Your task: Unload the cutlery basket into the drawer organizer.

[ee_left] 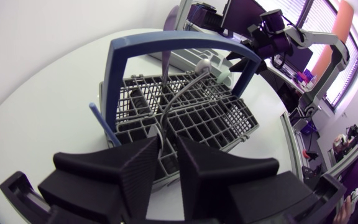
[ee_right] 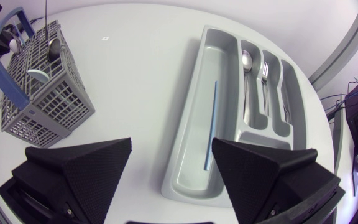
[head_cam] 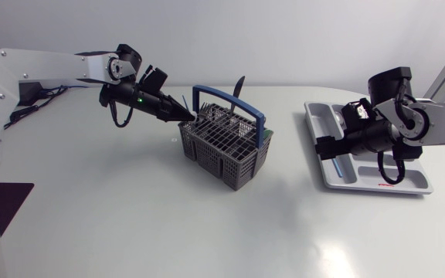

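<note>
The grey cutlery basket [head_cam: 224, 145] with a blue handle [head_cam: 230, 96] stands mid-table, holding several pieces, among them a black knife [head_cam: 238, 85] and a blue stick [ee_left: 99, 123]. My left gripper [head_cam: 187, 118] is at the basket's left rim. In the left wrist view [ee_left: 168, 143] its fingers [ee_left: 138, 167] stand close on either side of a thin silver handle [ee_left: 174, 102], with a slim gap left. The grey drawer organizer [head_cam: 416, 184] lies at the right with a blue stick [ee_right: 211, 124], a spoon [ee_right: 247, 62] and a fork [ee_right: 265, 71] in it. My right gripper [ee_right: 171, 144] hovers open over its left side.
The basket [ee_right: 39, 87] sits well to the left of the organizer [ee_right: 191, 180], with bare white table between them. The basket's blue handle arches over its middle, right ahead of my left gripper.
</note>
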`<state>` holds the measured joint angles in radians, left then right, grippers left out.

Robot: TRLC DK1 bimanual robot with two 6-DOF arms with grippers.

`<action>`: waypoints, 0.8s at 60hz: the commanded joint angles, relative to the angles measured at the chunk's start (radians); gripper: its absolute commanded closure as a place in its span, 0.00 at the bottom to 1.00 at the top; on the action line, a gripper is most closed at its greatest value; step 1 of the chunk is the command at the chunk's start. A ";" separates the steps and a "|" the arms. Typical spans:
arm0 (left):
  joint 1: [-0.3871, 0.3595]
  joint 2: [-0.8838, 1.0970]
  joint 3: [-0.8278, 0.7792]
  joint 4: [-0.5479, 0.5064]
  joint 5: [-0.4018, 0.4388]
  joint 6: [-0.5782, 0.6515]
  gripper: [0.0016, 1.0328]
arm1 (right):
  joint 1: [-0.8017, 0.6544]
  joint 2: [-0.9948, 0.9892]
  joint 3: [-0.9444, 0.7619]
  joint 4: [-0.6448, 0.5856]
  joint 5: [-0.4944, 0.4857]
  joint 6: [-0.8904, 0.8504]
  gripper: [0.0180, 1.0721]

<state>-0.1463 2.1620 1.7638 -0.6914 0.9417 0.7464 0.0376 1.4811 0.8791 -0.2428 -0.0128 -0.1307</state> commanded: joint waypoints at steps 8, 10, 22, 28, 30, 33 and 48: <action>-0.013 0.039 0.036 -0.019 0.016 0.047 0.85 | 0.007 -0.027 -0.029 -0.012 0.011 -0.006 0.12; -0.012 0.039 0.037 -0.019 0.014 0.047 0.85 | 0.010 -0.028 -0.029 -0.013 0.011 -0.006 0.12; -0.004 0.009 0.008 -0.026 0.014 0.059 0.86 | 0.041 -0.044 -0.031 -0.018 0.019 -0.007 0.12; 0.016 -0.024 -0.007 -0.036 0.016 0.061 0.86 | 0.071 -0.070 -0.031 -0.023 0.024 -0.007 0.12; 0.021 -0.034 -0.013 -0.036 0.016 0.061 0.86 | 0.085 -0.084 -0.032 -0.023 0.024 -0.007 0.12; 0.027 -0.050 -0.026 -0.037 0.017 0.062 0.86 | 0.105 -0.102 -0.034 -0.023 0.024 -0.010 0.12; 0.067 -0.128 -0.075 -0.037 0.106 0.045 0.86 | 0.237 -0.217 -0.037 -0.032 0.019 -0.033 0.11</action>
<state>-0.1001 2.0823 1.7218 -0.7097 1.0073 0.7864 0.2413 1.2945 0.8627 -0.2619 0.0013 -0.1432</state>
